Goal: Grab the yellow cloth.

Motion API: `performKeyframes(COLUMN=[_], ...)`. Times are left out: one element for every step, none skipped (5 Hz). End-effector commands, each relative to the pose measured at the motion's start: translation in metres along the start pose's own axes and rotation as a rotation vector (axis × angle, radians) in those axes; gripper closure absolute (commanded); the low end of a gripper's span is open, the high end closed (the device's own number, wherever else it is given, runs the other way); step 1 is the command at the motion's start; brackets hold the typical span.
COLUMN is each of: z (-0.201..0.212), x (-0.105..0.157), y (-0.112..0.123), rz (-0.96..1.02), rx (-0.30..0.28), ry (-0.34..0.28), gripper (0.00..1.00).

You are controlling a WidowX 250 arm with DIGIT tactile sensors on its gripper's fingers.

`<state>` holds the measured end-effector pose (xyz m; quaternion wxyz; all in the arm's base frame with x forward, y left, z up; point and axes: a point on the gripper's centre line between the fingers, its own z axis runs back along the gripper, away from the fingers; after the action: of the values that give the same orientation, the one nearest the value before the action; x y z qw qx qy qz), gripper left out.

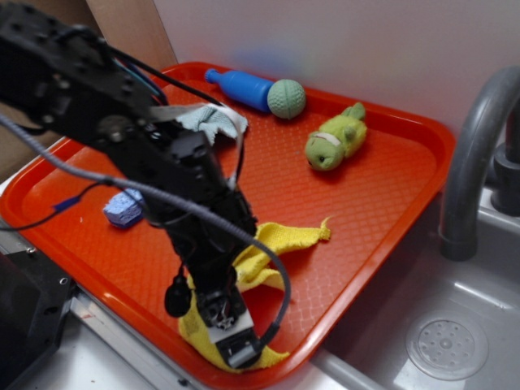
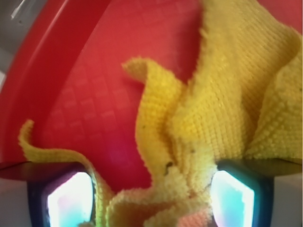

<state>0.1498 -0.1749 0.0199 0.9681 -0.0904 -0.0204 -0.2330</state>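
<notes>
The yellow cloth (image 1: 276,240) lies crumpled near the front edge of the red tray (image 1: 366,211). My gripper (image 1: 236,349) points down onto the cloth's near end, close to the tray's front rim. In the wrist view the yellow cloth (image 2: 227,94) rises in folds over the red tray (image 2: 85,94). A bunch of it sits between my gripper's (image 2: 151,203) two fingers. The fingers stand wide apart, one on each side of the bunch, so the gripper is open. The arm hides part of the cloth in the exterior view.
On the tray are a blue bottle (image 1: 240,85), a green ball (image 1: 286,98), a green-yellow plush toy (image 1: 335,138), a pale rag (image 1: 213,120) and a blue sponge (image 1: 123,209). A grey faucet (image 1: 475,162) and a sink (image 1: 447,325) stand to the right.
</notes>
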Motion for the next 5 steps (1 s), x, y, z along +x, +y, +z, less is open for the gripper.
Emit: performKeyframes(z=[0.011,0.017,0.017,0.069,0.125], x=[-0.003,-0.003,-0.003,-0.007,-0.024], y=[0.018,0.022,0.021,0.028,0.056], rz=[-0.053,-0.064,-0.083,-0.093,0.085], rx=[-0.011,-0.005,0.008,0.095,0.095], ry=[-0.045,-0.068,-0.058,-0.087,-0.162], gripper=[1.00,1.00,1.00,1.00,1.00])
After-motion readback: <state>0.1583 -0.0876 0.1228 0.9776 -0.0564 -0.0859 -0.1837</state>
